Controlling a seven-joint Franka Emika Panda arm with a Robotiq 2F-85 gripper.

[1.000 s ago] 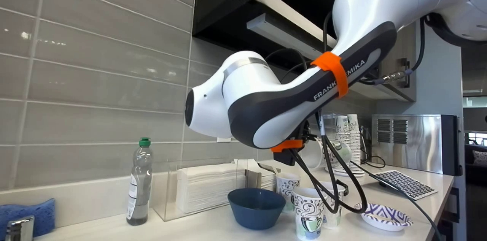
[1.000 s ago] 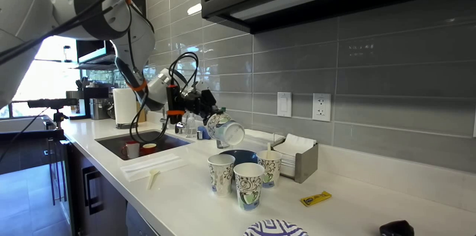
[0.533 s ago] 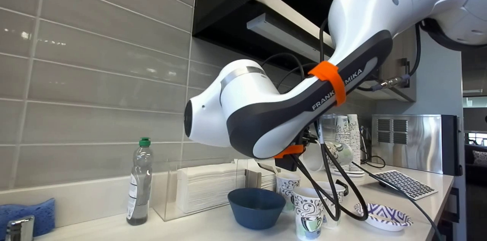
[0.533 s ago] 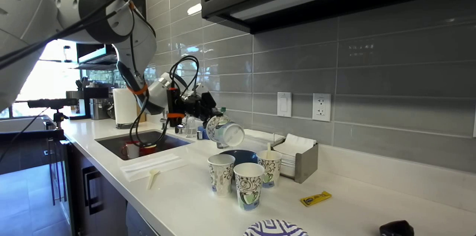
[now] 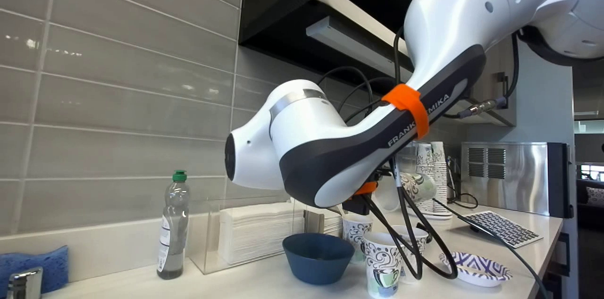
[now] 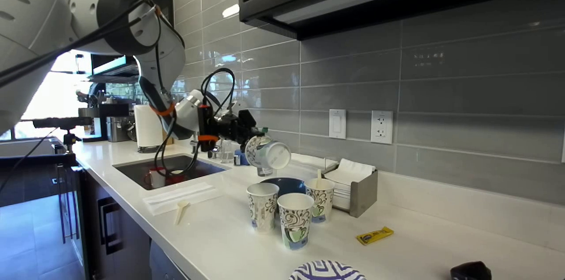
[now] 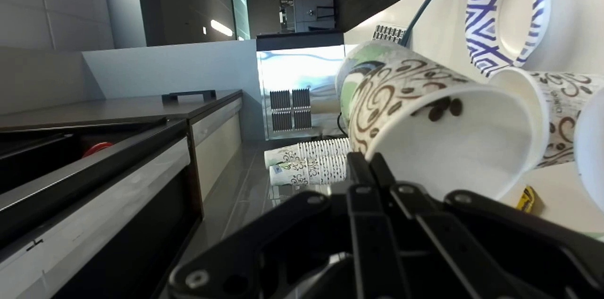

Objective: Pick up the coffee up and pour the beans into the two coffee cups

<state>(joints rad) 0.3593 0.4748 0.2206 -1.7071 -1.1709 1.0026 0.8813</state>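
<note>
My gripper [image 7: 371, 162] is shut on the rim of the patterned coffee cup [image 7: 410, 87], one finger inside, one outside. The cup also shows in both exterior views [image 5: 419, 186] [image 6: 260, 152], lying on its side in the air, base slightly higher than mouth. A few dark beans sit inside near its rim. Two coffee cups [image 6: 262, 209] [image 6: 295, 222] stand upright on the counter below. One shows in front in an exterior view [image 5: 382, 266]; cables partly cover the other. Whether the mouth is directly over either is unclear. A third cup [image 6: 320, 200] holds a stick.
A blue bowl [image 5: 318, 259] stands beside the cups, with a napkin holder [image 6: 364, 191] behind. A patterned shallow bowl [image 5: 476, 270], a yellow packet [image 6: 374, 236] and a spoon [image 6: 180, 211] lie on the counter. The sink [image 6: 145, 180] and bottle [image 5: 173, 228] are farther along. A cabinet [image 6: 375, 1] hangs above.
The arm has moved lower. The held cup has tipped a little more, its base rising relative to its mouth. The cups and bowls on the counter have not moved.
</note>
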